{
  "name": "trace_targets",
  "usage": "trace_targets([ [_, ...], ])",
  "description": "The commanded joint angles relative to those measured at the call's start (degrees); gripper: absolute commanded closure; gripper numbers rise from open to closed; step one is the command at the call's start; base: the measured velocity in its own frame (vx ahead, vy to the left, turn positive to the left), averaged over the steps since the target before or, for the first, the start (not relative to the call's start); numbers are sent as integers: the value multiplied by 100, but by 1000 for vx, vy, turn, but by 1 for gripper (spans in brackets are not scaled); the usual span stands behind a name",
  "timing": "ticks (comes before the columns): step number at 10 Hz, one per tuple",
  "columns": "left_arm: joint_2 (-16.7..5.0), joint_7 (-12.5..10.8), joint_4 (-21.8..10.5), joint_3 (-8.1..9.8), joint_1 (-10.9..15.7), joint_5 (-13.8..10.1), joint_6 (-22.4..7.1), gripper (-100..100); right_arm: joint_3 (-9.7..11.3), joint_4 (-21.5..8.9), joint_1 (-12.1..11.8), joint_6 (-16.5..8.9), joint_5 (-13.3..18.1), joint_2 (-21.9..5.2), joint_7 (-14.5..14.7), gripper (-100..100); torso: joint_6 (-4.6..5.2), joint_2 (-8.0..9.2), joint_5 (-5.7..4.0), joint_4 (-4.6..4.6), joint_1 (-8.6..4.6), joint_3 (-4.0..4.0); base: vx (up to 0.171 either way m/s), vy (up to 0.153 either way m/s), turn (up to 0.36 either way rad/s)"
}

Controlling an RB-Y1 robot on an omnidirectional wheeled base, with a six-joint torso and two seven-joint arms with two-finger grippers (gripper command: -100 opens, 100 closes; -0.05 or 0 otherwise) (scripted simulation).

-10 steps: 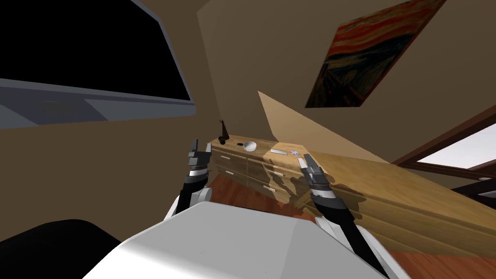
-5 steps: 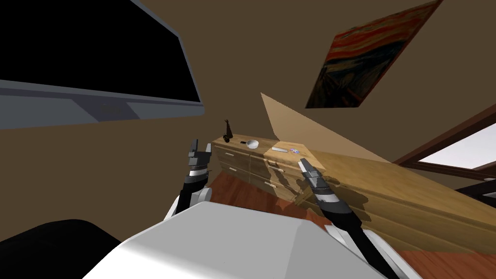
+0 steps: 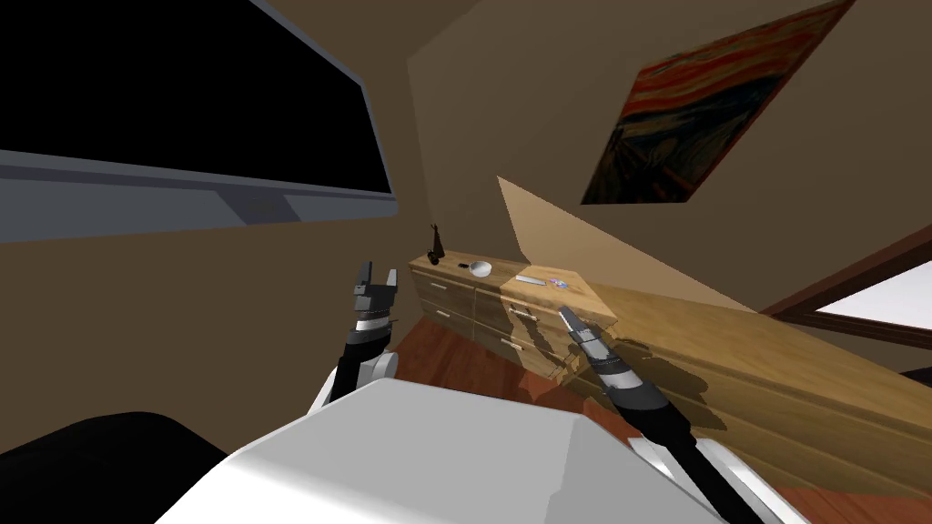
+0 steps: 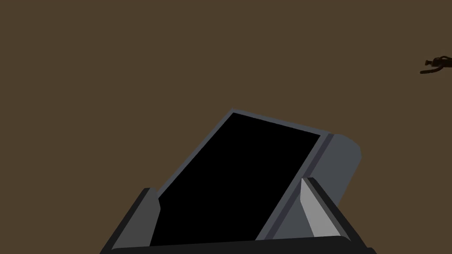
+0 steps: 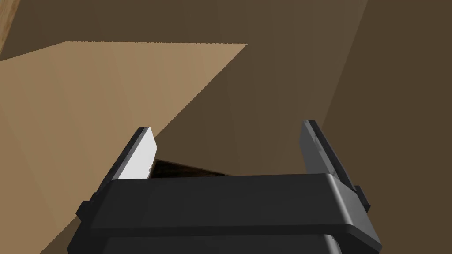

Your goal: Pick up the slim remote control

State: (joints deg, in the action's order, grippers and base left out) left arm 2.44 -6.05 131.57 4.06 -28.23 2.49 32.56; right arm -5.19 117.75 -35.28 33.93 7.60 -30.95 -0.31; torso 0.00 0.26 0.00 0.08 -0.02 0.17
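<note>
Atop wooden dresser (image 3: 452,293), slim grey remote (image 3: 531,279).

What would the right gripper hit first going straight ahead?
Likely the brown wall behind the dresser, beside the sunlit patch. The open right gripper aims over the dresser top, not at the slim remote. Depth unclear.

Dim room; slanting light brightens the wall (image 3: 582,259) and dresser (image 3: 455,293), casting sharp shadows.
</note>
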Motion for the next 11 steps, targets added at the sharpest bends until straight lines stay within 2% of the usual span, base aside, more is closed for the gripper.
trace_targets([
  [1,0,0,0,0,0,0,0,0,16,-188,-74,72,101,-286,20,-100,0,0,0,0,0,0,-91,2,125],
  [2,0,0,0,0,1,0,0,0,16,-188,-74,72,101,-410,20,-100,-2,5,-1,0,-3,2,-65,4,84],
  [3,0,0,0,0,0,0,0,0,48,-383,-139,149,200,-609,39,-100,0,-2,-1,0,-3,-1,-51,14,174],
  [4,0,0,0,0,0,0,0,0,48,-383,-139,149,200,-750,39,-100,-3,-7,0,-2,-1,-4,-40,10,86],
  [5,0,0,0,0,0,0,0,0,89,-592,-202,221,305,-947,54,-100,0,-13,-1,-3,-1,-7,-40,13,195],
  [6,0,0,0,0,0,0,0,0,89,-592,-202,221,305,-1099,54,-100,-4,-15,-1,-4,-2,-9,-33,4,106],
  [7,0,0,0,0,-1,0,0,0,140,-812,-263,290,417,-1280,65,-100,1,-17,-1,-4,-4,-10,-36,7,189],
  [8,0,0,0,0,0,0,0,0,140,-812,-263,290,417,-1457,65,-100,-3,-16,-1,-4,-3,-10,-28,1,101],
  [9,0,0,0,0,-1,0,0,0,200,-1008,-320,356,532,-1644,72,-100,0,-19,-2,-4,-5,-11,-20,4,194],
  [10,0,0,0,0,0,0,0,0,200,-1043,-320,356,532,-1823,72,-100,-3,-23,-2,-5,-6,-13,-12,-1,115],
  [11,0,0,0,0,-1,0,0,0,267,-1282,-374,417,651,-2020,75,-100,0,-26,-2,-6,-7,-15,-6,1,239],
])
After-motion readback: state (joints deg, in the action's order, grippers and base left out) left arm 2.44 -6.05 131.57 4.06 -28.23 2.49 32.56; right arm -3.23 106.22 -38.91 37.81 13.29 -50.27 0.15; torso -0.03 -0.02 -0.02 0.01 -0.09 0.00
